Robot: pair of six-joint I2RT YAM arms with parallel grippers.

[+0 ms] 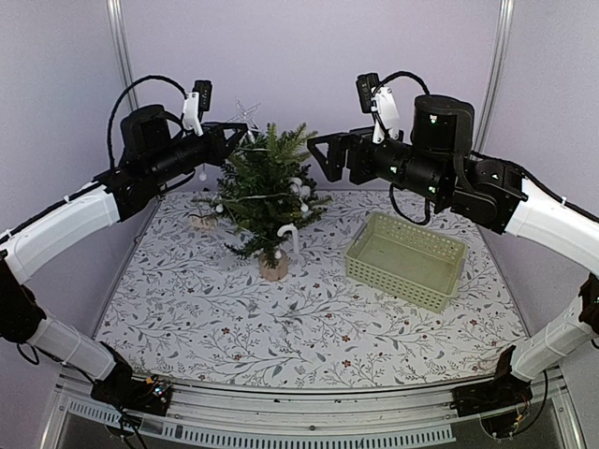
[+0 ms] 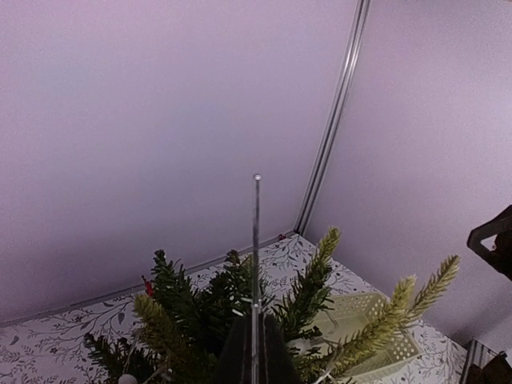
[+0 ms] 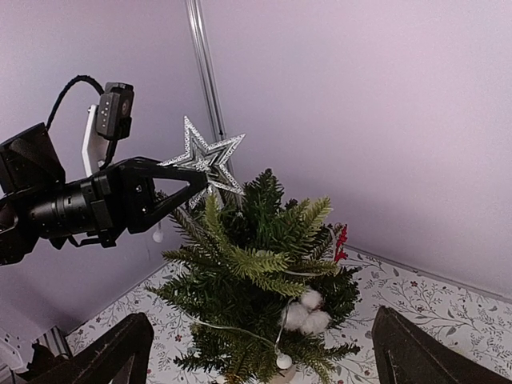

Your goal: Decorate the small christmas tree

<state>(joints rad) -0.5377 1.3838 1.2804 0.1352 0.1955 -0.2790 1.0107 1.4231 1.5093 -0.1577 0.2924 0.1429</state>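
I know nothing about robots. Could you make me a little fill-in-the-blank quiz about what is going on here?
1. The left hand is shut on a silver ____ at the top of the tree.
2. The right hand hangs beside the tree with its fingers ____, holding nothing.
3. The pale green basket on the table is ____, with no decorations left in it.

Missing words: star; open; empty.

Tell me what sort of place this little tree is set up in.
Probably a robot test booth, not a home: plain lilac wall panels joined by metal posts, a leaf-printed table cover, and an aluminium mounting rail along the near edge.
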